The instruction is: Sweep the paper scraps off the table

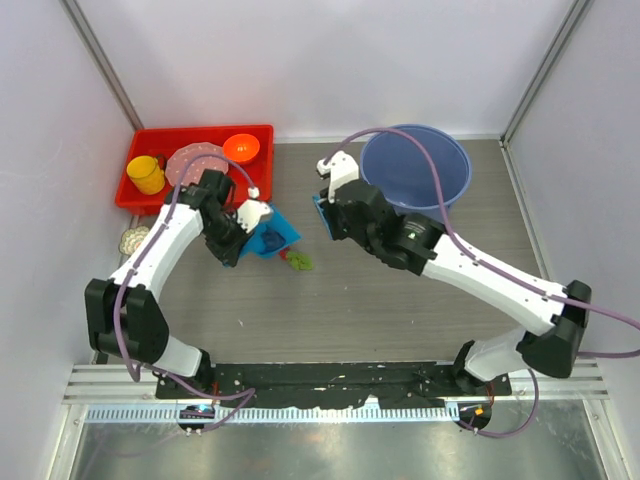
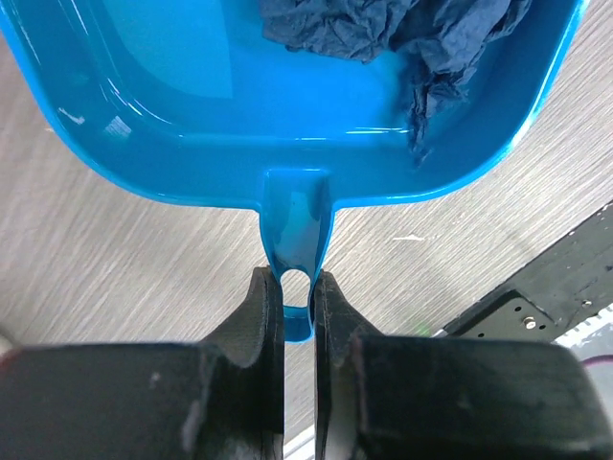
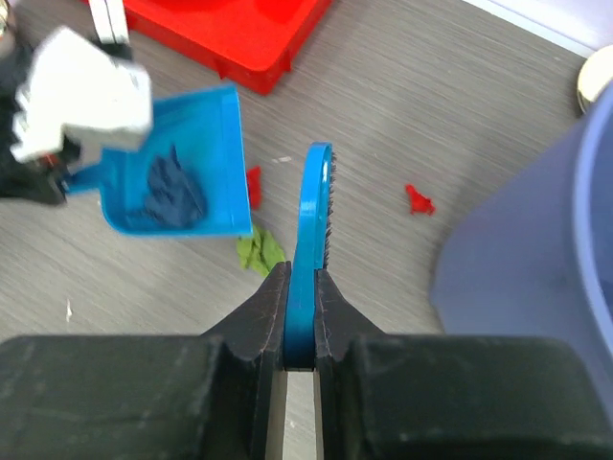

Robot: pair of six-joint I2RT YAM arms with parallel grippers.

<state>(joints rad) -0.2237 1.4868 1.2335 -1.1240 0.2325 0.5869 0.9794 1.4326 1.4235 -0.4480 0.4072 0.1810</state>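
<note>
The table (image 1: 400, 310) and the blue bucket (image 1: 415, 165) at its far right I see whole only from above. My left gripper (image 2: 298, 307) is clamped on the dustpan (image 2: 192, 96) handle, with dark blue scraps (image 2: 383, 29) lying inside. My right gripper (image 3: 302, 307) pinches the brush (image 3: 311, 220). Its camera shows a green scrap (image 3: 259, 254) on the table beside the pan, and a red scrap (image 3: 419, 199) near the bucket (not visible from above).

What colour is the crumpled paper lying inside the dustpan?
Dark blue. The paper in the dustpan shows best in the left wrist view.
</note>
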